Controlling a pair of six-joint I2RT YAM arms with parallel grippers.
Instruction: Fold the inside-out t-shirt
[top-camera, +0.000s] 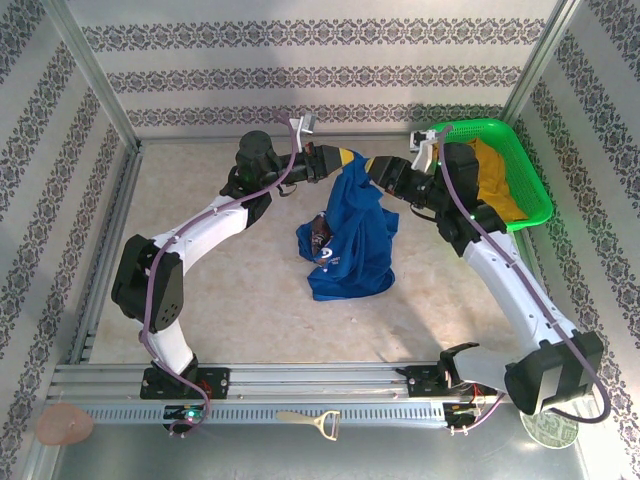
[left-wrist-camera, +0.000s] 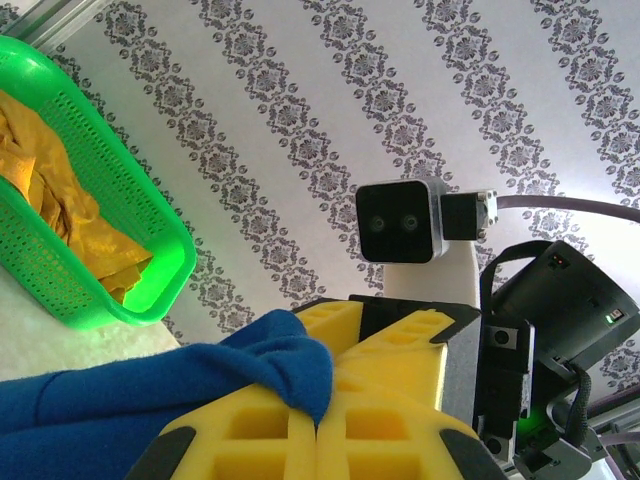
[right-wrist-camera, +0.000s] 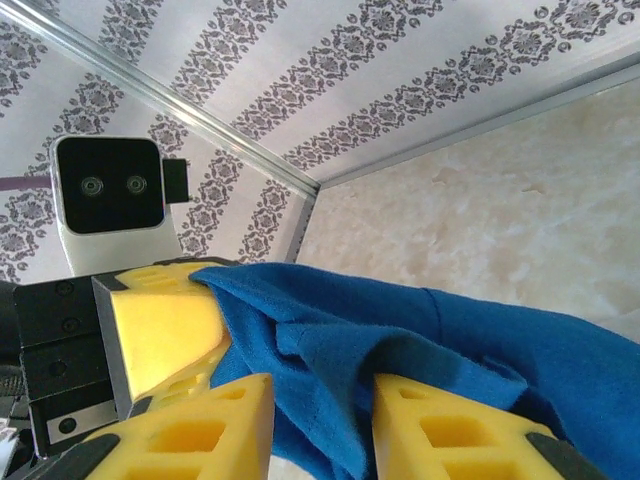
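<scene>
shirt: royal-blue t-shirt (top-camera: 350, 235) hung up mid-table toward far wall, top bunched btwn both grippers, lower part heaped on tabletop (top-camera: 200, 300)
print: small white marks on shirt front, too small to read
L gripper (left-wrist-camera: 318, 425): yellow fingers fully closed, pinching a fold of shirt
R gripper (right-wrist-camera: 320, 430): fingers part-open, gap showing, shirt cloth lying btwn them; tight up against L gripper
basket: green plastic basket (top-camera: 535, 190), far R corner, w/ mustard-yellow garment (top-camera: 495, 170) inside
rail: peeler on near frame

A green basket (top-camera: 532, 190) holds a mustard-yellow garment (top-camera: 497, 175) — a peeler lies at the near edge.
</scene>
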